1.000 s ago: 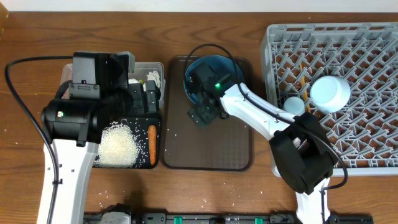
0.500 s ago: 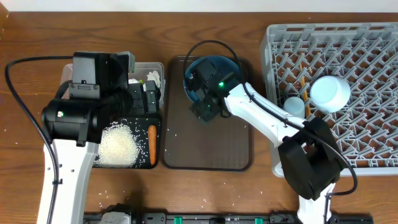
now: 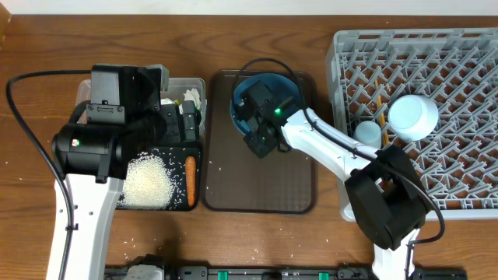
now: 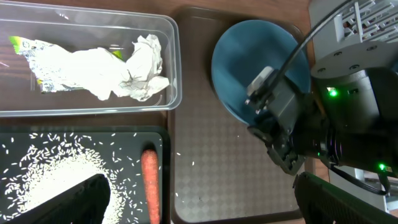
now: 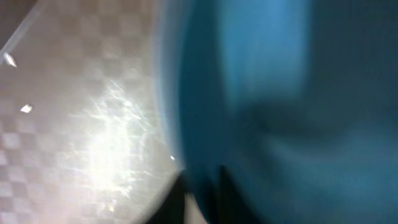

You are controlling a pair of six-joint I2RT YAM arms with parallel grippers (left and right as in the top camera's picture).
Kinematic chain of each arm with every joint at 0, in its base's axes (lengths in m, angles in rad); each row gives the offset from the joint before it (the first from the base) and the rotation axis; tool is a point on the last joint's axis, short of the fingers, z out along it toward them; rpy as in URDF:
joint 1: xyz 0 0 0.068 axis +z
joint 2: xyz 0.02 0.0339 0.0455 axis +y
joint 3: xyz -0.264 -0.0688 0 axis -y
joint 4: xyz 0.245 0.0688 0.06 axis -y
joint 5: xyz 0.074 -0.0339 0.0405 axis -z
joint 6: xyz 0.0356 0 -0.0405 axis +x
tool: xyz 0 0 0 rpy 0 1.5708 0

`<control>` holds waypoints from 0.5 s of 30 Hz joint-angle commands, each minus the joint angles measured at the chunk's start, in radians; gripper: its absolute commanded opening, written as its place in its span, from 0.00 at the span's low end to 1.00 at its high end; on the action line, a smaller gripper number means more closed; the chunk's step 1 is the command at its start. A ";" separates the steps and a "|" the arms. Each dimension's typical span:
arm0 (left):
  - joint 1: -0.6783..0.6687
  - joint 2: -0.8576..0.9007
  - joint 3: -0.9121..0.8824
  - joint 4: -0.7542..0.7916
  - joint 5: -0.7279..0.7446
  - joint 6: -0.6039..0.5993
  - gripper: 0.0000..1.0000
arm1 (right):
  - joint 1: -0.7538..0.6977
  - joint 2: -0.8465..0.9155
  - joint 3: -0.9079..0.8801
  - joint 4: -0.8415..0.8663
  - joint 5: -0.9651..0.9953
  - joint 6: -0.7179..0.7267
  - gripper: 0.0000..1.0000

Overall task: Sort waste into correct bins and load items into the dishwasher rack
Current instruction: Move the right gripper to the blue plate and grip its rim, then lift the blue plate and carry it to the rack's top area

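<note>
The dark blue dish (image 3: 285, 87) (image 4: 249, 62) sits at the far end of the brown serving tray (image 3: 261, 187). My right gripper (image 3: 261, 140) (image 5: 208, 186) is shut on the dish's near rim, and the blue wall (image 5: 280, 93) fills its blurred view. Over the bins hangs my left gripper (image 3: 181, 123) (image 4: 199, 205), open and holding nothing. The clear tub (image 4: 174, 62) holds crumpled tissue (image 4: 134, 68) and a green-and-yellow wrapper (image 4: 25, 46). Rice (image 4: 43, 180) and a carrot (image 4: 150, 183) lie in the black tray (image 4: 163, 143).
At the right stands the grey dishwasher rack (image 3: 436, 62), holding an upturned light blue bowl (image 3: 412, 117) and a light blue cup (image 3: 367, 132). A few rice grains are scattered on the serving tray and the wooden table (image 3: 39, 47).
The right gripper has closed on the dish's rim and its arm has shifted slightly right. The left arm has not moved.
</note>
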 commanded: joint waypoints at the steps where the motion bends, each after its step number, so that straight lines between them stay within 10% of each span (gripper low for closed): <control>1: 0.005 0.001 0.002 -0.001 -0.010 -0.002 0.97 | 0.001 -0.013 -0.008 0.000 0.019 0.008 0.01; 15: 0.005 0.001 0.002 -0.001 -0.010 -0.002 0.96 | -0.055 -0.162 0.190 -0.124 -0.225 0.042 0.01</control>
